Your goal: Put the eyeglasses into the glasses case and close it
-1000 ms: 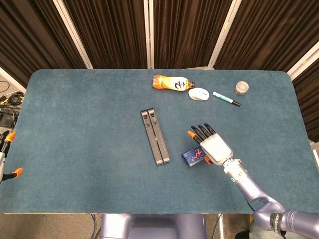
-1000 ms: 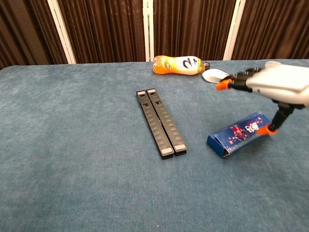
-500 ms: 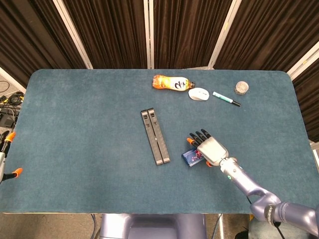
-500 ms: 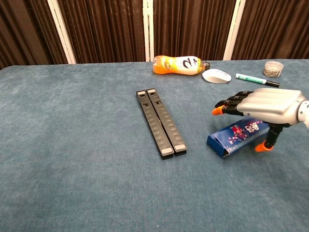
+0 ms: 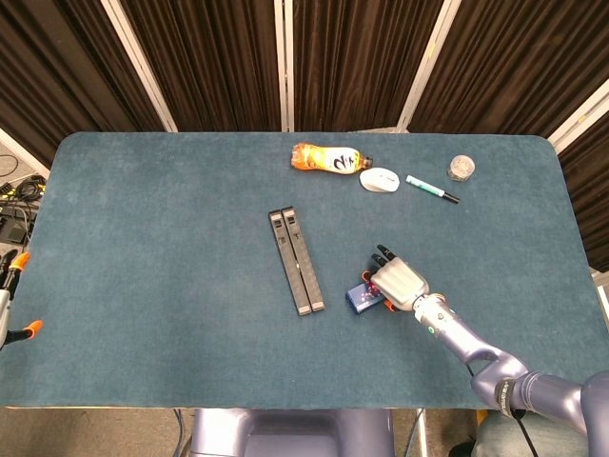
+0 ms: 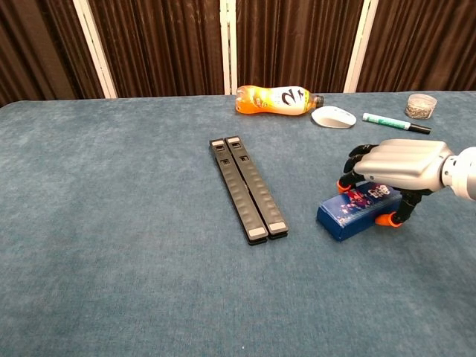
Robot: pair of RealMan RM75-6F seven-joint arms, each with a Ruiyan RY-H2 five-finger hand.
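The blue patterned glasses case [image 5: 360,298] [image 6: 348,214] lies on the blue table, right of centre. My right hand [image 5: 400,283] [image 6: 401,165] rests on top of it. Its fingers curl down over the far side and the thumb sits against the near right end, gripping the case. The case looks like a closed box, and its inside is hidden. I see no loose eyeglasses in either view. Of my left hand [image 5: 19,286] only two orange fingertips show, spread apart past the table's left edge, with nothing between them.
Two long black bars [image 5: 296,261] [image 6: 248,189] lie side by side just left of the case. Along the far edge are an orange bottle [image 5: 326,159] [image 6: 275,100], a white mouse [image 5: 380,179], a green marker [image 5: 431,188] and a small jar [image 5: 461,168].
My right hand came down from above the case onto it and curled its fingers around it. The case, which stood tilted like a wedge, now sits flat and closed.
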